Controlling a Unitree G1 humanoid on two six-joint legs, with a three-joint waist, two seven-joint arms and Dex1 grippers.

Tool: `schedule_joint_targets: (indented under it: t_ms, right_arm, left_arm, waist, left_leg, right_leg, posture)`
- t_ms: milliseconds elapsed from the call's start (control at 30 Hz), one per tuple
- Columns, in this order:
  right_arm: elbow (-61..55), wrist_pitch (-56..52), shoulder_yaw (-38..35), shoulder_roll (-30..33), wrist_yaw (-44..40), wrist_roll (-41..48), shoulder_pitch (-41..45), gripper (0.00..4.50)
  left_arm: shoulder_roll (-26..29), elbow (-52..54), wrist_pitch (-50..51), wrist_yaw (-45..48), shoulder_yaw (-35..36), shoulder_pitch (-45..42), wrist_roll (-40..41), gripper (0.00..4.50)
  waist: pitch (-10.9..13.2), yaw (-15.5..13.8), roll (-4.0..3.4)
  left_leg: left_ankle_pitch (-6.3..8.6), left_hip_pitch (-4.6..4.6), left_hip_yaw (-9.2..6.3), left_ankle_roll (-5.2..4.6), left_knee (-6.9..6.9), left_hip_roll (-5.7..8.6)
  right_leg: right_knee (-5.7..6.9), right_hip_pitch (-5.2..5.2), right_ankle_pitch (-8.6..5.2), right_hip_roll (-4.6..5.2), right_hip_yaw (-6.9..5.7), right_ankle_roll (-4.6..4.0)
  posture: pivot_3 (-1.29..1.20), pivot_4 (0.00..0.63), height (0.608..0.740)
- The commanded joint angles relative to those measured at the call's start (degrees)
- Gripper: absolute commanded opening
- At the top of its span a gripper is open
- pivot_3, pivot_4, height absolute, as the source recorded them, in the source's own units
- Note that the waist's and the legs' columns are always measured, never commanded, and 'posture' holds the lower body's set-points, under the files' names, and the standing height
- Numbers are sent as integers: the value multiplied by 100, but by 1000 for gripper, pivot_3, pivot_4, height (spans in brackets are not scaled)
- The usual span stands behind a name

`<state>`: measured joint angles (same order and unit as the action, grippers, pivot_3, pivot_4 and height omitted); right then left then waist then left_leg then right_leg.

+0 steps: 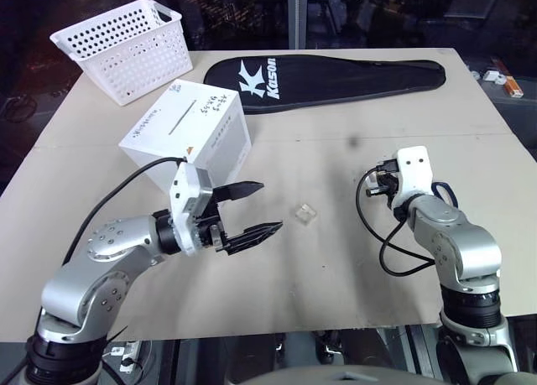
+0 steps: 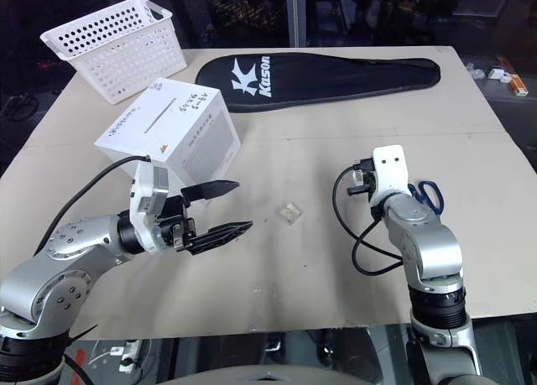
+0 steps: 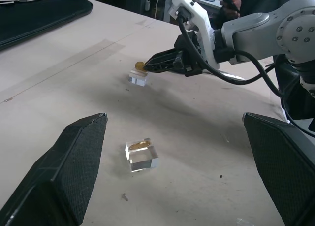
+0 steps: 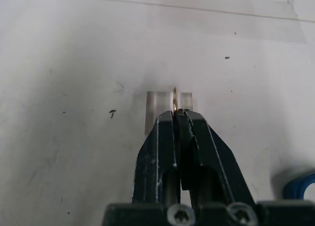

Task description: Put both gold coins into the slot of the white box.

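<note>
Pinching the tiny shiny gold coin (image 4: 174, 99) edgewise off its clear square block (image 4: 157, 107) at frame centre, the right tool (image 4: 177, 113) is clenched; lift straight up. Left tool (image 1: 256, 209) gapes, released.

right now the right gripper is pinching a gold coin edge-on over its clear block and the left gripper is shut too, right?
Not quite: the left gripper is open, its fingers spread wide apart in the left eye view. The rest holds: the right gripper is shut on a gold coin, held edge-on above its clear block.
</note>
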<state>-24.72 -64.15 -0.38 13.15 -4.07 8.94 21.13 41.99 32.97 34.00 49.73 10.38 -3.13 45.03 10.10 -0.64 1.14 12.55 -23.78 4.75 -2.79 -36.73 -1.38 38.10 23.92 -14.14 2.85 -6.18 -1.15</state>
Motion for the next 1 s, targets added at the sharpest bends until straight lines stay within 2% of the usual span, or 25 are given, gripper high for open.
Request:
schedule_joint_targets:
  t_ms: [33, 733, 900, 1000]
  right_arm:
    - [-83, 150, 36, 32, -63, -30, 123, 1]
    - [-315, 137, -183, 71, -233, 65, 68, 0]
    - [-816, 39, -406, 259, -699, 492, -47, 0]
    - [-1343, -132, -718, 392, -1308, 1208, -158, 0]
  left_arm:
    - [-14, 135, -77, -40, 33, -29, 28, 4500]
    - [-62, 154, 45, -156, -27, -116, 169, 4500]
    - [-167, 66, 312, -266, -30, -353, 472, 4500]
    - [-261, -26, 610, -379, -29, -566, 876, 4500]
  waist:
    - [0, -2, 0]
    - [0, -5, 0]
    - [0, -8, 0]
    - [0, -13, 0]
  left_leg:
    - [0, 0, 0, 0, 0, 0]
    - [0, 0, 1, 0, -1, 0]
    - [0, -1, -1, 0, -2, 0]
    - [0, -1, -3, 0, -3, 0]
  right_leg:
    - [0, 0, 0, 0, 0, 0]
    - [0, 0, 0, 0, 0, 0]
    - [0, -1, 0, 0, -1, 0]
    - [0, -4, 0, 0, -2, 0]
  posture:
    - [0, 150, 738]
    - [0, 150, 738]
    - [0, 150, 738]
    - [0, 150, 738]
